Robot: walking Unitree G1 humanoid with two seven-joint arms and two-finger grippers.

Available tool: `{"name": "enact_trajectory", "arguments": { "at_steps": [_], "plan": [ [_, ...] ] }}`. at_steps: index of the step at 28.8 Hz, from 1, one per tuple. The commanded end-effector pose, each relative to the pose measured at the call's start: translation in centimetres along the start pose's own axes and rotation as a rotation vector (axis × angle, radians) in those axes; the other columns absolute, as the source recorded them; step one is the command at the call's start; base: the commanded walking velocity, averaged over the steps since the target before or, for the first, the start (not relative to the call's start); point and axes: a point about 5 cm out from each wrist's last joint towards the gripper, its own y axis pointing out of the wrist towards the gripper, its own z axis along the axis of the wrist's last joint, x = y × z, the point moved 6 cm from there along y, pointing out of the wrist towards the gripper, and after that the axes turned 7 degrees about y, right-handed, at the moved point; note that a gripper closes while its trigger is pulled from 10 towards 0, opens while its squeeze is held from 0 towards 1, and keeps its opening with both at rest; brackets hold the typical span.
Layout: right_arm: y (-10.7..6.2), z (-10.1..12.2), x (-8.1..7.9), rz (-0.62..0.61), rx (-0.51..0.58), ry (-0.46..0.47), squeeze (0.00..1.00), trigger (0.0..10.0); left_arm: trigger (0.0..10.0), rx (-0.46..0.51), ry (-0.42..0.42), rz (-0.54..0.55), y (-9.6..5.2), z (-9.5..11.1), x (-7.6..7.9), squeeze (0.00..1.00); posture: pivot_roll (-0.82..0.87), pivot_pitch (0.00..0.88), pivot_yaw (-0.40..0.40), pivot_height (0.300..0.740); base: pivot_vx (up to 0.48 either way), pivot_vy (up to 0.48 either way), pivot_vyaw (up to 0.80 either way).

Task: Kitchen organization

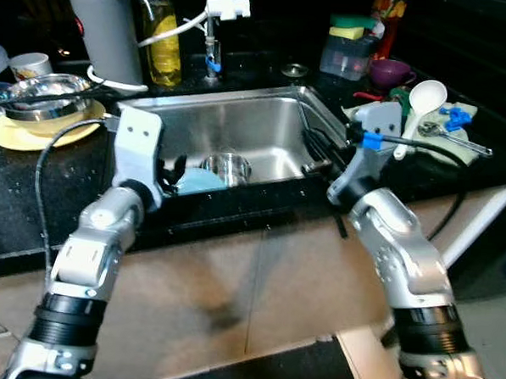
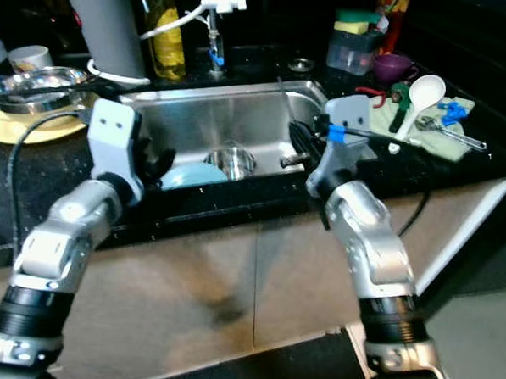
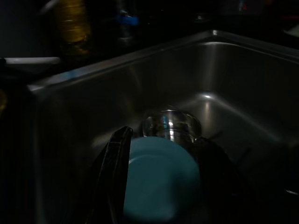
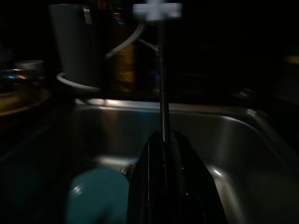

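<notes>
Left eye view: we see a steel sink [image 1: 240, 121] set in a dark counter. A blue plate [image 1: 198, 182] lies on its floor, just beside a small steel cup [image 1: 227, 166].
Left gripper [image 1: 173, 175]: it reaches over the sink's near left rim; its black fingers spread open well above the plate, partly hidden by the wrist housing.
Right gripper [image 1: 316, 150]: it sits at the sink's right side; dark fingers merge with the shadowed wall, hard to separate.
Counter left: a steel bowl [image 1: 42, 93] on a yellow plate [image 1: 18, 135], cut off by the frame edge.
Counter right: a white ladle [image 1: 420, 109] and a purple cup [image 1: 391, 74] on the far side.
Right eye view: same scene; a thin rod-like utensil [image 2: 290, 136] rises from the right gripper's fingers.
Left wrist view: very dark. One black finger [image 3: 114, 172] shows in front of the blue plate; the other is lost in shadow. The cup touches the plate's far edge.
Right wrist view: dim and blurred. Fingers [image 4: 175, 186] are pressed together on the thin utensil, whose top end we cannot make out. A white tap [image 4: 156, 9] stands behind.
</notes>
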Motion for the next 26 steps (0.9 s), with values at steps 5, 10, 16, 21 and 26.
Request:
{"name": "enact_trajectory", "arguments": {
  "at_steps": [5,10,16,21,26],
  "plan": [
    [0.2,-0.3,-1.2,0.037,-0.012,-0.001,0.00,10.0,10.0,-0.022,-0.001,0.007,-0.1,-0.5,-0.4,0.00,-0.07,0.102,0.007,0.740,0.362,0.000,0.00],
    [0.2,-0.3,-1.2,0.036,-0.012,-0.003,0.00,10.0,10.0,-0.020,0.001,0.004,-0.1,-0.3,-0.4,0.00,-0.07,0.102,0.008,0.740,0.352,0.000,0.00],
    [0.1,-0.3,-1.0,0.030,-0.010,-0.007,0.00,10.0,10.0,-0.021,0.006,-0.003,-0.1,-0.3,-0.2,0.00,-0.07,0.101,0.009,0.740,0.336,0.000,0.00],
    [0.2,-0.2,0.0,0.032,-0.013,-0.050,0.00,10.0,10.0,-0.039,0.020,-0.021,0.0,-0.5,0.4,0.00,-0.07,0.099,0.013,0.740,0.114,0.000,0.00],
    [0.5,0.0,0.7,0.044,-0.014,-0.085,0.00,10.0,10.0,-0.042,0.029,-0.020,-0.1,-0.7,0.4,0.00,-0.07,0.098,0.013,0.740,0.000,0.000,0.00]
  ]
}}
